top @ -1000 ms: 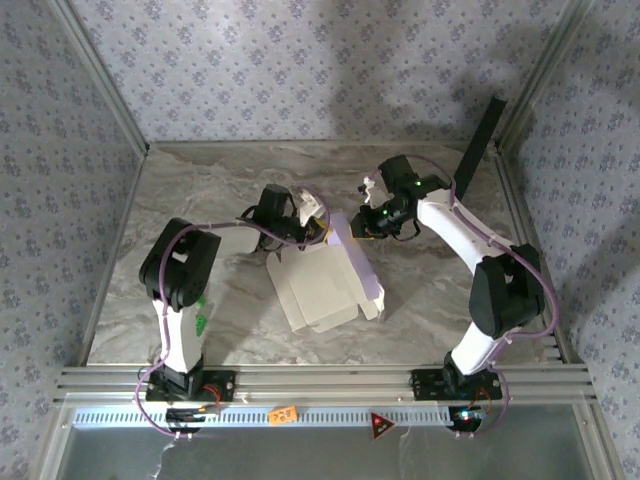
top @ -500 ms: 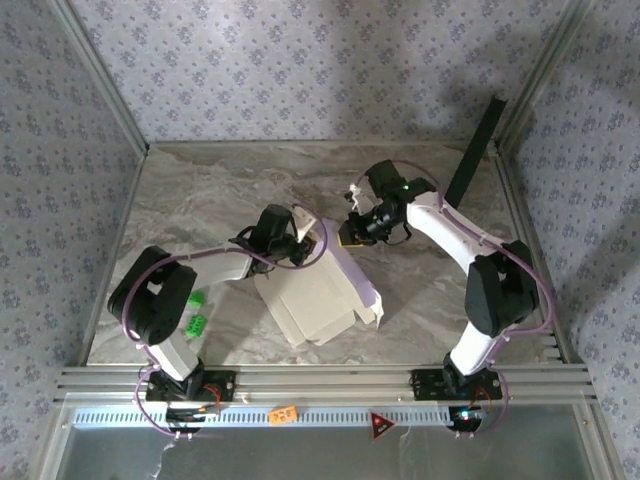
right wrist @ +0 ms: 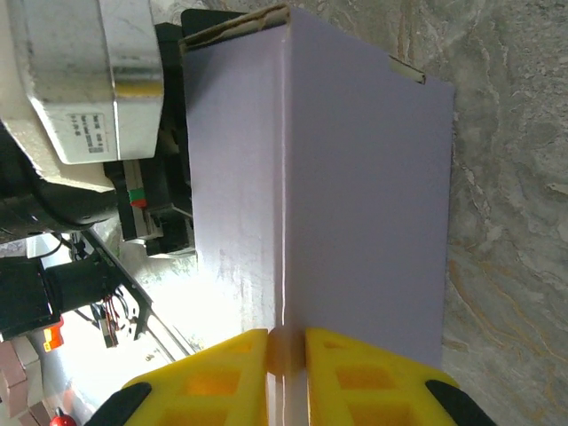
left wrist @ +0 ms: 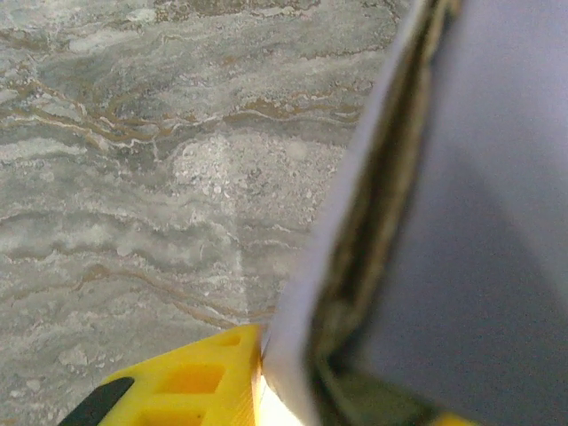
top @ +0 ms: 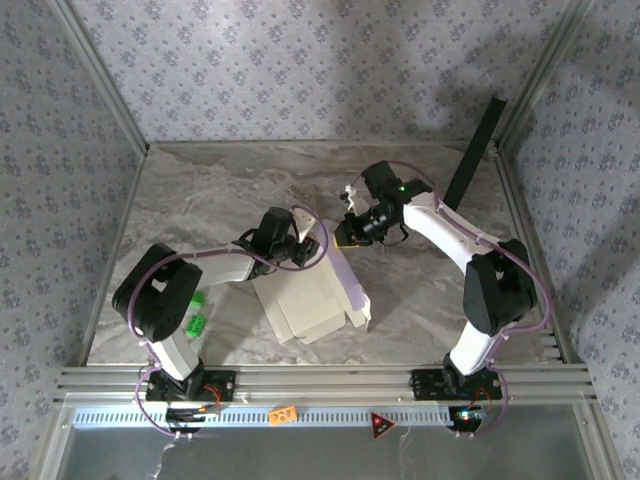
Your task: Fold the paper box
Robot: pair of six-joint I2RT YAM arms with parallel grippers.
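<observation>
Much of left hand (left wrist: 348, 395) hides behind paper box (left wrist: 484, 222).

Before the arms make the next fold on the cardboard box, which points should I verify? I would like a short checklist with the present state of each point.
1. Right fingers pinch the crease of the thin lavender-and-beige cardboard box: ok.
2. Left fingers grip the box edge firmly: cannot tell. The cardboard sits between them, but the hold is unclear.
3. Box lies on the grey marble-pattern table, away from its edges: ok.
4. Small green blocks lie apart from the box: ok.
5. Long black flat panel leans in the far right corner, away from both arms: ok.
6. Box fully closed: not ok. The beige side shows.
</observation>
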